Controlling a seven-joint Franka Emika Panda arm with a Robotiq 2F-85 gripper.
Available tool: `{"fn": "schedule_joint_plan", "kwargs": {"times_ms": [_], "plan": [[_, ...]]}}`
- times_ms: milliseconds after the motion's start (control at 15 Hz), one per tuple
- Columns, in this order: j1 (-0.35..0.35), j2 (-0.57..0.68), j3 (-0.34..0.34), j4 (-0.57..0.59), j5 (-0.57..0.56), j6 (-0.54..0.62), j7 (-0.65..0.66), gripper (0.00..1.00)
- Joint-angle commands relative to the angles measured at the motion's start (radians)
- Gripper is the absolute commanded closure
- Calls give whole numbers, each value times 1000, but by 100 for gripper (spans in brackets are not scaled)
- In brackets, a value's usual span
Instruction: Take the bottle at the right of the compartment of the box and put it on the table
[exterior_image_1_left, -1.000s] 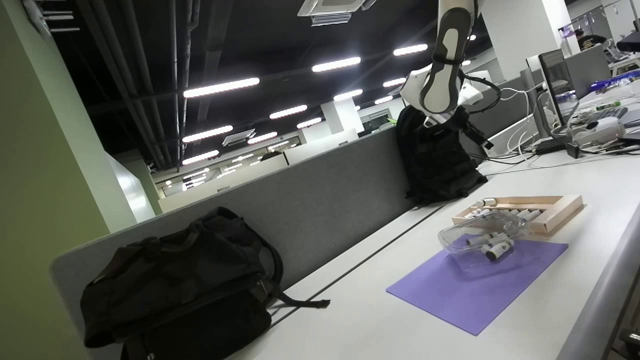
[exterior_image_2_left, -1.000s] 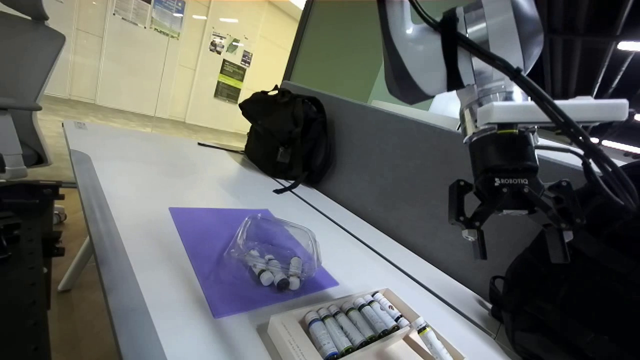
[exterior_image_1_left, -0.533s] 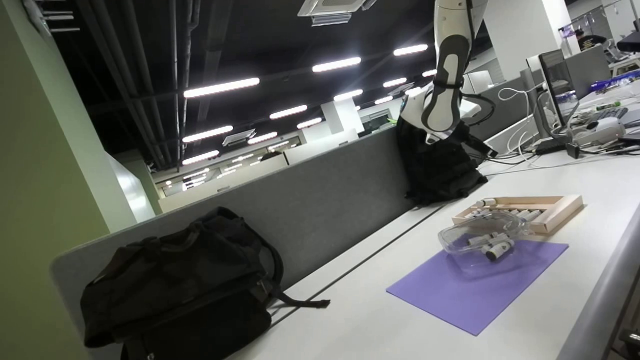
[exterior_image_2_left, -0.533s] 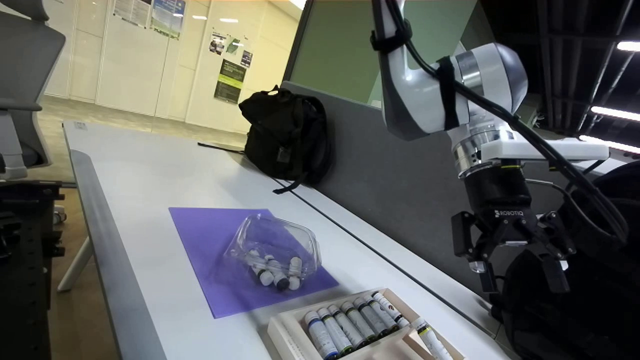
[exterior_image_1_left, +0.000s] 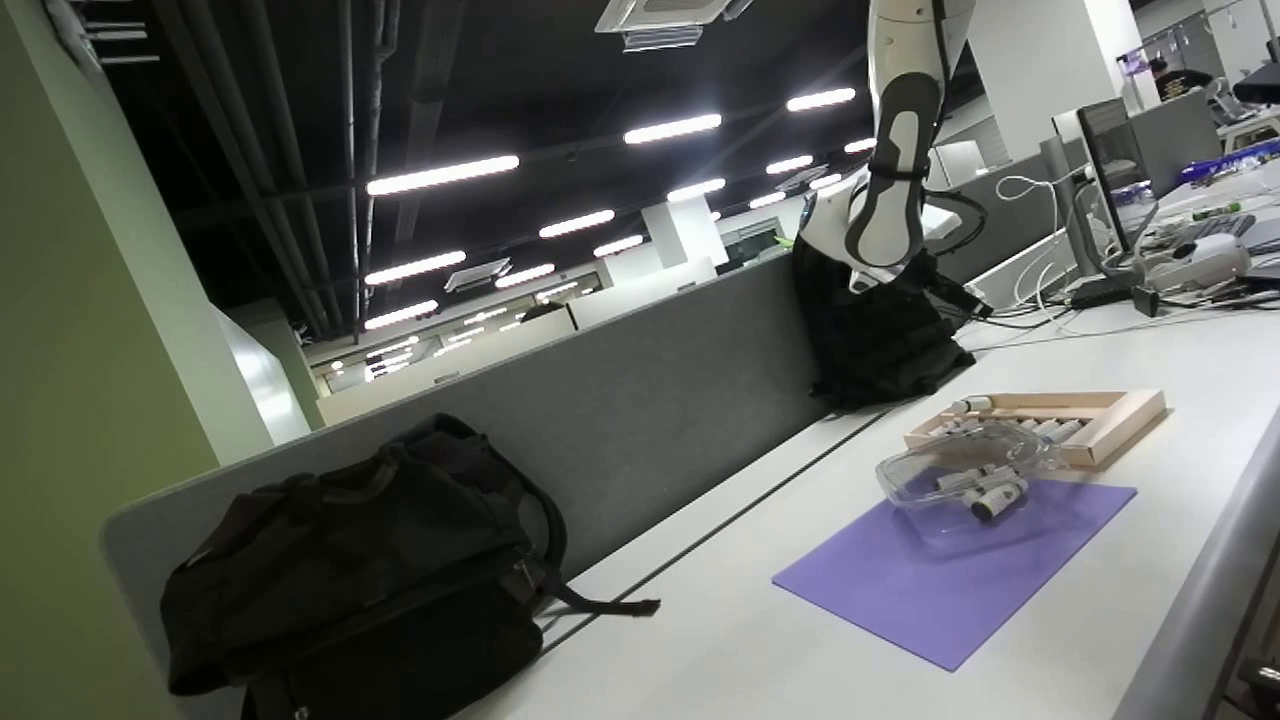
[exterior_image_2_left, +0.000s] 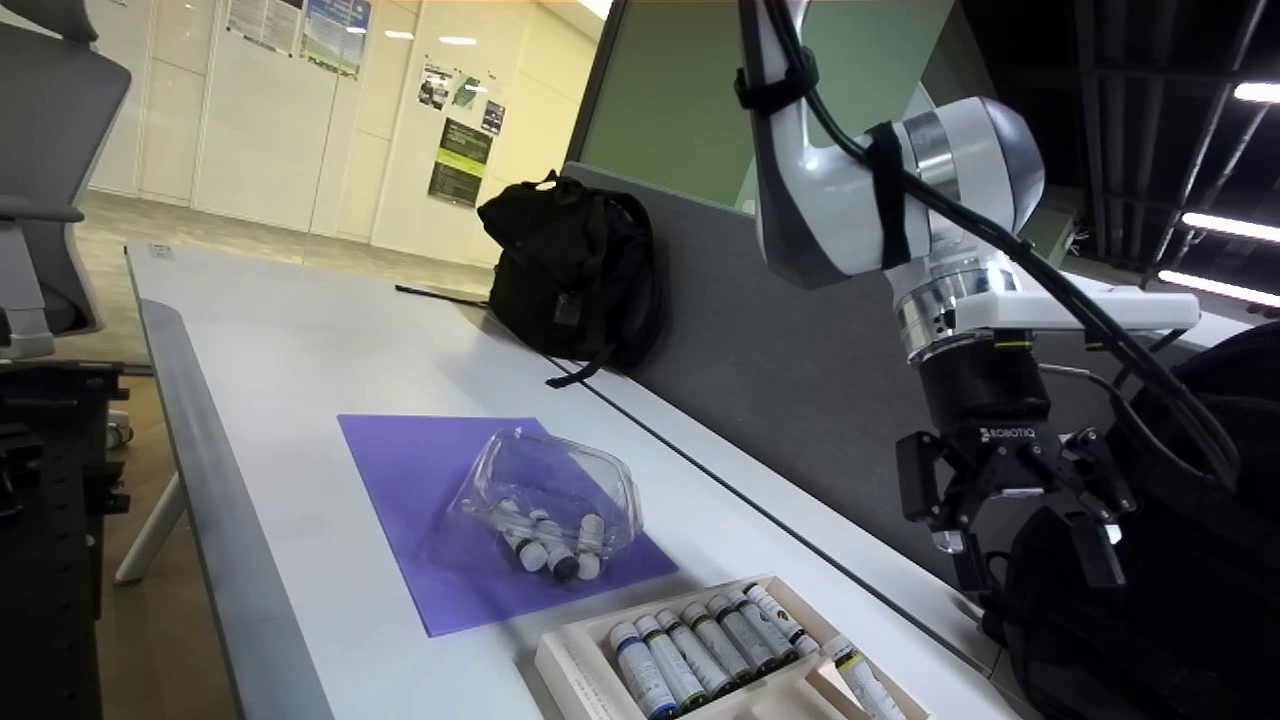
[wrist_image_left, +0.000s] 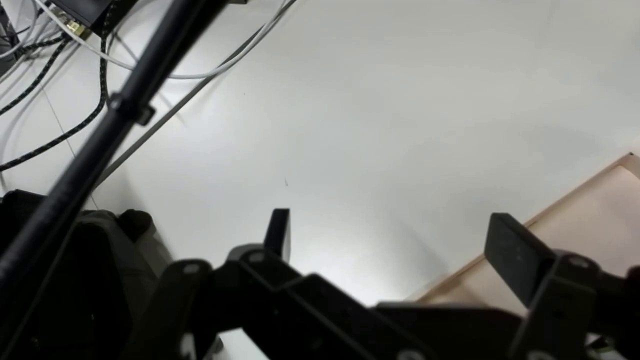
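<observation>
Lying apart from claw: bottle

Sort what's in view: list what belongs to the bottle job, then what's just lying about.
For the job:
gripper
pale box
the box's bottles, presumably one the target
white table

Lying about:
purple mat
clear container
the container's bottles
two black backpacks
monitor

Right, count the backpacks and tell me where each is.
2: in an exterior view, one backpack sits by the divider beyond the mat, another backpack partly behind the gripper.
</observation>
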Motion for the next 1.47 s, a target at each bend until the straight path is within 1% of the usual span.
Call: {"fn": "schedule_joint_plan", "kwargs": {"times_ms": [0,133,467,667,1000,1067,1133,1200,1400], "plan": [[1,38,3,-19,-88,75,32,0],[-5,64,9,-23,-129,136,21,0],[-3,116,44,-32,-118,137,-20,0],[-13,138,58,-44,-136,202,-40,0],[-16,161,62,-60,-149,304,-59,0],[-18,164,67,-62,-137,310,-73,25],[-16,167,66,-62,-134,314,-80,26],[-16,169,68,-63,-131,318,-89,32],[-15,171,69,-64,-128,320,-100,55]]}}
